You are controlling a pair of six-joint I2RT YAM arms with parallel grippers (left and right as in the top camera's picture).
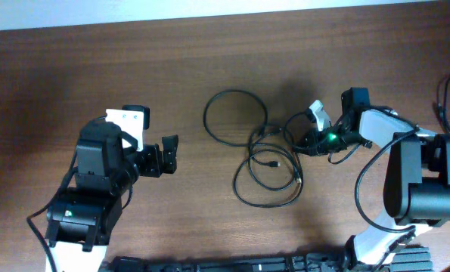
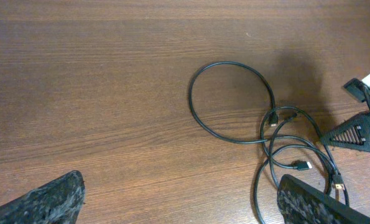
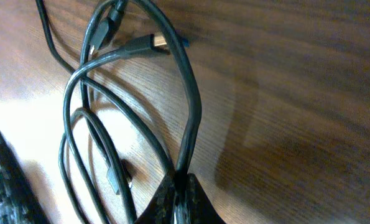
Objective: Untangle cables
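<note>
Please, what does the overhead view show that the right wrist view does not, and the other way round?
Only overhead: the whole tangle of cables, its round loop on the side toward the left gripper, and that gripper open, apart from the cables. Only right wrist: a close look at the right gripper shut on one strand, and a plug with a metal tip. Both: black cables lying on the wooden table.
</note>
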